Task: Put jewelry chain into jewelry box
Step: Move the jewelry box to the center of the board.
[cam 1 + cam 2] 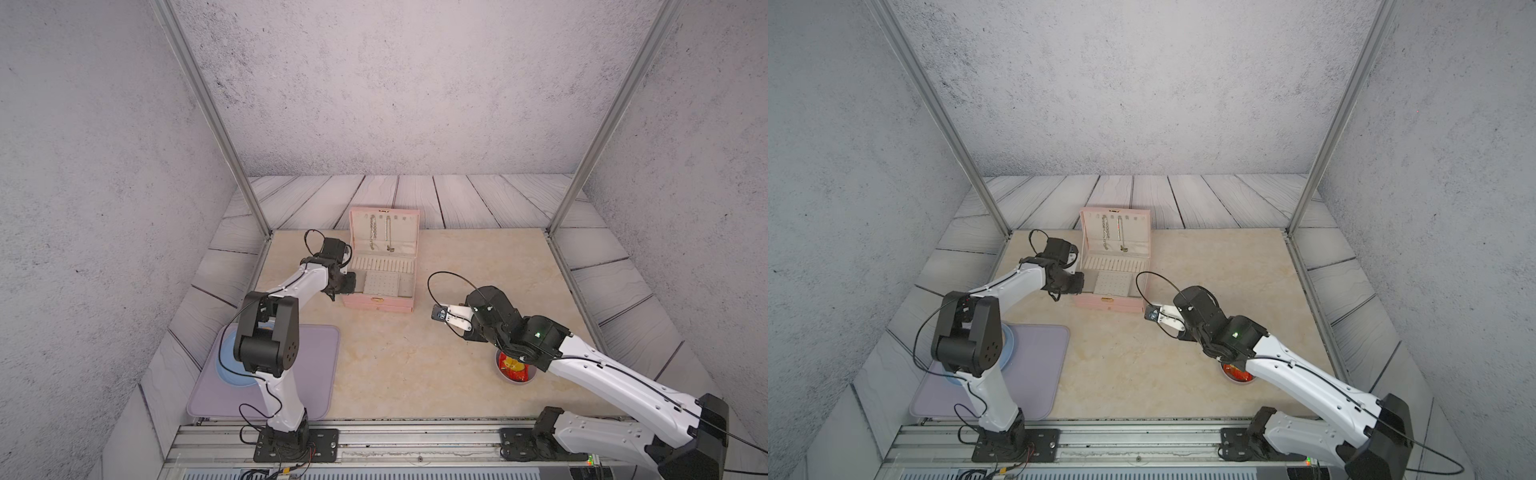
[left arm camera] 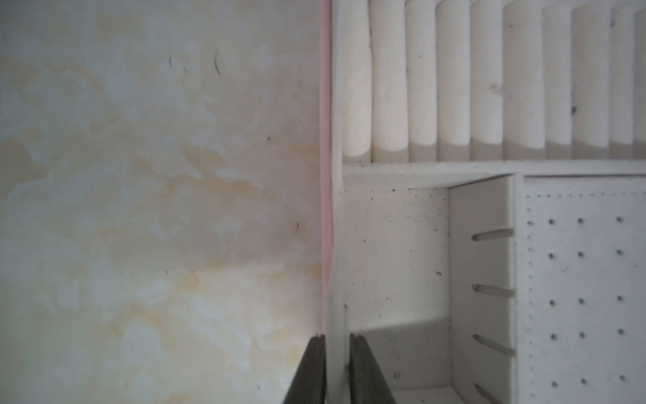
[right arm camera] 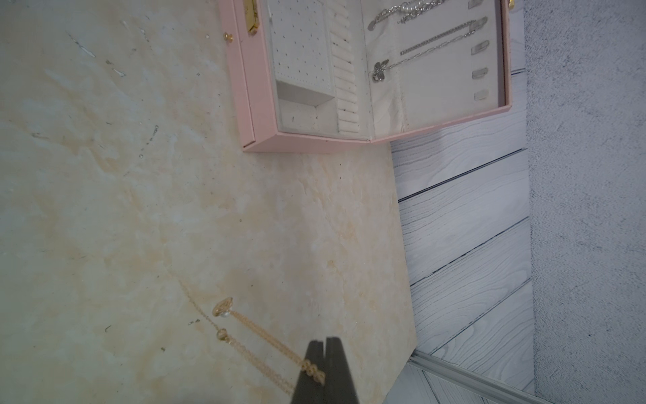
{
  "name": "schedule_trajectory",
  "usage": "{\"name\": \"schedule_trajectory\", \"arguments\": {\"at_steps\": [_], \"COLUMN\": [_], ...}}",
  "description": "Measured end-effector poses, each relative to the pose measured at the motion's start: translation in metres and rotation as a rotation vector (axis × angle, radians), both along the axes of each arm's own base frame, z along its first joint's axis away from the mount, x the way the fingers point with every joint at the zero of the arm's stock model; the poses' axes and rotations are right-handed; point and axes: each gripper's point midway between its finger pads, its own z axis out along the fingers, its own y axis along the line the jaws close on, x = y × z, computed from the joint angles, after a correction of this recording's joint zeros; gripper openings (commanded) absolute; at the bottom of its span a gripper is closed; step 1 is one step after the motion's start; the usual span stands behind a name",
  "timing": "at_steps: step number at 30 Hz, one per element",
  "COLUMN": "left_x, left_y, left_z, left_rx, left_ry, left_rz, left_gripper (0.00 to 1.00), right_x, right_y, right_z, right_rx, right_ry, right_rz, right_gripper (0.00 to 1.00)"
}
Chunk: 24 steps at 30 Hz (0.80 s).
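Marbled table [image 1: 395, 365], jewelry box [image 1: 382, 305], mat [image 1: 316, 374], bowl [image 1: 515, 382]

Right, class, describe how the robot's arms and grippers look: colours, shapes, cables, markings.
The left arm and right arm share white link shells and black joint housings. Thin black cables loop along both. A green light glows on the right arm. The left gripper and right gripper end in dark, tapering fingers. Black base plates sit on a silver rail.

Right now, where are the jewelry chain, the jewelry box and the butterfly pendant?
jewelry chain [image 3: 222, 307]: right wrist view, on its round gold charm.
jewelry box [image 1: 395, 304]: a top view, on its pink front wall.
butterfly pendant [image 3: 379, 70]: right wrist view, on its wings.
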Motion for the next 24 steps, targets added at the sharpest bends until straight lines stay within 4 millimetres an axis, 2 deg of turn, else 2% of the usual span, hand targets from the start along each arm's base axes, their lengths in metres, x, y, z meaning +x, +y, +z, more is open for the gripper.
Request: {"name": "schedule_trajectory", "arguments": {"at_steps": [5,14,16,18,21,24], "left_x": [-0.057,-0.135,-0.151,-0.162,-0.169,-0.167], "left_y": [-0.01,-0.056,-0.065,-0.073,-0.078,-0.076], "left_z": [-0.001,-0.001,-0.001,0.001,0.009,0.027], "left_rx": [-0.038,-0.162,-0.191,-0.221,-0.25,-0.258], "left_ry": [0.006,0.005,0.021,0.042,0.037,-0.029], "left_rz": [0.024,0.005,-0.011,-0.025,-0.034,-0.048], "left_gripper": [0.14,0.16,0.26,0.42,0.61,0.67], "right_x": [-0.003,-0.015,-0.019,-0.021,-0.024,-0.025], "right_y": [0.003,0.007,0.007,0.006,0.007,0.006], "right_z": [0.0,0.011,0.014,0.015,0.017,0.019], "right_rx": [0.003,0.044,0.051,0.057,0.067,0.077], "right_ry": [0.001,-0.011,-0.013,-0.011,-0.01,-0.011], "right_rz": [0.011,0.034,0.041,0.043,0.046,0.043], "right_gripper": [0.0,0.0,0.0,0.0,0.0,0.0]}}
